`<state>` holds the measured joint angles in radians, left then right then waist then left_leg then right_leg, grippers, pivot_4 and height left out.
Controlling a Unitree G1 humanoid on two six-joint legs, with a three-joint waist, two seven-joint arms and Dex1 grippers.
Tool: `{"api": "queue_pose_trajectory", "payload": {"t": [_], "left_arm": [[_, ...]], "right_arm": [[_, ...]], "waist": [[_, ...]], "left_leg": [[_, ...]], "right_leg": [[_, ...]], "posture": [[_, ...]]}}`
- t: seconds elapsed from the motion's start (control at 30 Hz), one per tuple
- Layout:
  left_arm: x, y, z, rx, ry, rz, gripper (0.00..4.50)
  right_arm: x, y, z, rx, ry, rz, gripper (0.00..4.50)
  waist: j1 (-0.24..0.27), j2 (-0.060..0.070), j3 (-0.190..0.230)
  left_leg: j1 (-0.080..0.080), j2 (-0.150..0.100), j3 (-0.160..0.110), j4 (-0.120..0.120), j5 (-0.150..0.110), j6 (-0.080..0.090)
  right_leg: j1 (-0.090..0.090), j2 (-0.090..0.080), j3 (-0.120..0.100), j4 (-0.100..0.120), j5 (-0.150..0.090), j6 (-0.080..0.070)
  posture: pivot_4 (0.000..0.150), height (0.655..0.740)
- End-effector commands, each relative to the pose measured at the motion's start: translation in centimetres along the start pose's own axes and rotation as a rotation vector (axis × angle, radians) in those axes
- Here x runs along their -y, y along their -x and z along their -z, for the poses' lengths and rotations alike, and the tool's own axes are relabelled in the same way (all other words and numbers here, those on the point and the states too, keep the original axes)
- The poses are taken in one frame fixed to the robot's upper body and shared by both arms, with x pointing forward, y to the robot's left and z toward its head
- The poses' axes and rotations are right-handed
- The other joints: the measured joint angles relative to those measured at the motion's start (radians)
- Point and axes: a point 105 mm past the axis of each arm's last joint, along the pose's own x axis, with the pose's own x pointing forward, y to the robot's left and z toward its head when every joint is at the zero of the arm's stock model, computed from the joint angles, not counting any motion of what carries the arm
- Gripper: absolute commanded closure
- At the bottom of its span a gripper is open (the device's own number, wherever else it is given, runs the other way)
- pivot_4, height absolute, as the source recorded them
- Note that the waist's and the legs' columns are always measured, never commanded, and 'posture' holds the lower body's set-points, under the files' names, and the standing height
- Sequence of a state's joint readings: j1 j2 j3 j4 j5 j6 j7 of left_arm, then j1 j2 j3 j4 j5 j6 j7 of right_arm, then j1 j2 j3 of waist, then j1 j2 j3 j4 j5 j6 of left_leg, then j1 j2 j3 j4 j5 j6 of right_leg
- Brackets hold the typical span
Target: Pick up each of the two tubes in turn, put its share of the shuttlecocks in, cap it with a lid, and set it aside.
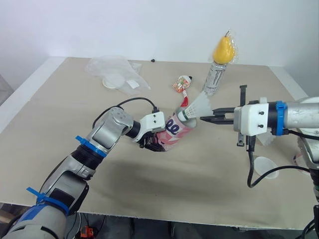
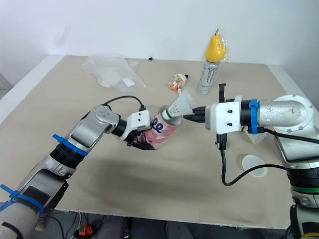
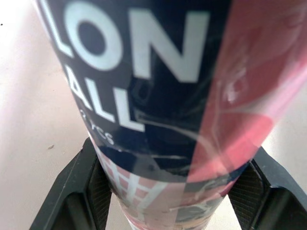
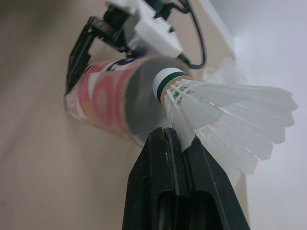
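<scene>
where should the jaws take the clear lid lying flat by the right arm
By its rim, from above. The lid lies flat on the table, so its thin edge is probably all the jaws can pinch. The right gripper is nearest but is shut on a shuttlecock.

We logged the pink-and-red cardboard tube [image 1: 174, 130] with a navy band and white block lettering. The white feather shuttlecock [image 1: 199, 106] had a white cork ringed dark green. The left gripper [image 1: 153, 144] and right gripper [image 1: 203, 119] had black fingers. We noted the tall silver can [image 1: 214, 79] with black claw marks, the yellow pear-shaped toy [image 1: 224, 50] in clear wrap, and the beige tabletop [image 1: 60, 109].
</scene>
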<state>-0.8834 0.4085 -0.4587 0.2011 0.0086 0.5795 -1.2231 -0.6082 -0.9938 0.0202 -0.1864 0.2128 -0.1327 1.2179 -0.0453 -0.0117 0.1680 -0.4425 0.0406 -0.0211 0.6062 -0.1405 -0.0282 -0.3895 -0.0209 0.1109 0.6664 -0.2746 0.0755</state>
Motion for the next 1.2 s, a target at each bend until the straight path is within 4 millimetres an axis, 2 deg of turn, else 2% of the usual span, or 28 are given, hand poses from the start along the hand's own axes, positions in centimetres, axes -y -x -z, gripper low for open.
{"api": "queue_pose_trajectory", "payload": {"t": [0.03,0.37,0.4,0.43,0.5,0.53,0.7,0.73,0.8,0.93,1.0,1.07,1.2], "left_arm": [[0.0,0.3,-0.2,0.001,-0.004,-0.021,1.68],[0.1,0.3,-0.1,-0.004,-0.001,-0.028,1.68],[0.1,0.3,-0.1,-0.005,0.0,-0.03,1.68],[0.1,0.4,-0.1,-0.005,0.0,-0.032,1.68],[0.1,0.4,0.0,-0.008,0.002,-0.033,1.68],[0.1,0.4,0.1,-0.009,0.003,-0.033,1.68],[0.1,0.4,0.3,-0.017,0.003,-0.031,1.68],[0.1,0.4,0.4,-0.018,0.002,-0.03,1.68],[0.1,0.3,0.3,-0.02,-0.005,-0.026,1.68],[0.3,0.1,0.2,-0.018,-0.018,-0.014,1.68],[0.5,-0.2,-0.1,-0.013,-0.029,-0.001,1.68],[0.8,-0.4,-0.4,-0.011,-0.041,0.012,1.68],[1.0,-0.6,-0.5,-0.008,-0.047,0.025,1.68]], "right_arm": [[0.8,0.3,-0.3,-0.009,0.069,-0.001,4.46],[0.3,-1.5,-1.1,0.038,0.124,-0.083,4.46],[0.3,-1.3,-1.0,0.036,0.122,-0.085,3.83],[0.4,-1.2,-1.0,0.034,0.121,-0.084,3.59],[0.7,-0.6,-0.8,0.027,0.108,-0.073,2.38],[0.9,-0.4,-0.8,0.028,0.103,-0.06,2.2],[2.4,1.3,-1.0,0.091,-0.08,0.09,0.08],[2.7,1.8,-0.9,0.098,-0.128,0.127,0.08],[3.4,4.3,0.7,0.104,-0.34,0.319,0.08],[1.9,7.2,3.4,0.065,-0.624,0.542,0.08],[-0.9,8.9,6.0,-0.035,-0.78,0.675,0.08],[-4.6,10.5,8.3,-0.164,-0.974,0.807,0.08],[-7.2,11.9,9.1,-0.258,-1.078,0.933,0.08]], "waist": [[0.0,0.0,0.0],[0.0,0.0,0.0],[0.0,0.0,0.0],[0.0,0.0,0.0],[0.0,0.0,0.0],[0.0,0.0,0.0],[0.001,-0.001,0.001],[0.001,-0.001,0.0],[0.003,-0.001,0.001],[0.009,-0.001,0.001],[0.01,-0.001,0.001],[0.015,-0.001,0.001],[0.011,0.005,-0.001]], "left_leg": [[0.0,0.0,0.0,0.0,0.0,0.0],[0.0,0.0,0.0,0.0,0.0,0.0],[0.0,0.0,0.0,0.0,0.0,0.0],[0.0,0.0,0.0,0.0,0.0,0.0],[0.0,0.0,0.0,0.0,0.0,0.0],[0.0,0.0,0.0,0.0,0.0,0.0],[0.0,0.0,-0.001,0.0,0.0,0.0],[0.0,0.0,-0.001,0.0,0.0,0.0],[0.0,0.0,-0.001,-0.001,0.0,0.0],[-0.001,0.0,-0.002,-0.001,0.0,0.0],[-0.001,0.0,-0.003,-0.001,0.0,0.0],[0.0,-0.001,-0.004,-0.001,0.0,0.0],[-0.001,-0.003,-0.004,-0.001,0.0,0.0]], "right_leg": [[0.0,0.0,0.0,0.0,0.0,0.0],[0.0,0.0,0.0,0.0,0.0,0.0],[0.0,0.0,0.0,0.0,0.0,0.0],[0.0,0.0,0.0,0.0,0.0,0.0],[0.0,0.0,0.0,0.0,0.0,0.0],[0.0,0.0,0.0,0.0,0.0,0.0],[0.0,0.0,0.0,0.0,0.0,0.0],[0.0,0.0,0.0,0.0,0.0,-0.001],[0.0,0.0,0.0,0.0,0.0,-0.001],[0.001,0.0,-0.001,0.001,0.002,-0.006],[0.001,0.0,-0.001,0.001,0.002,-0.006],[0.001,0.0,-0.002,0.001,0.001,-0.005],[0.001,-0.001,-0.002,0.001,-0.001,-0.001]], "posture": [[0.15,0.74],[0.15,0.74],[0.15,0.74],[0.15,0.74],[0.15,0.74],[0.15,0.74],[0.15,0.74],[0.15,0.74],[0.15,0.74],[0.15,0.74],[0.15,0.74],[0.15,0.74],[0.15,0.74]]}}
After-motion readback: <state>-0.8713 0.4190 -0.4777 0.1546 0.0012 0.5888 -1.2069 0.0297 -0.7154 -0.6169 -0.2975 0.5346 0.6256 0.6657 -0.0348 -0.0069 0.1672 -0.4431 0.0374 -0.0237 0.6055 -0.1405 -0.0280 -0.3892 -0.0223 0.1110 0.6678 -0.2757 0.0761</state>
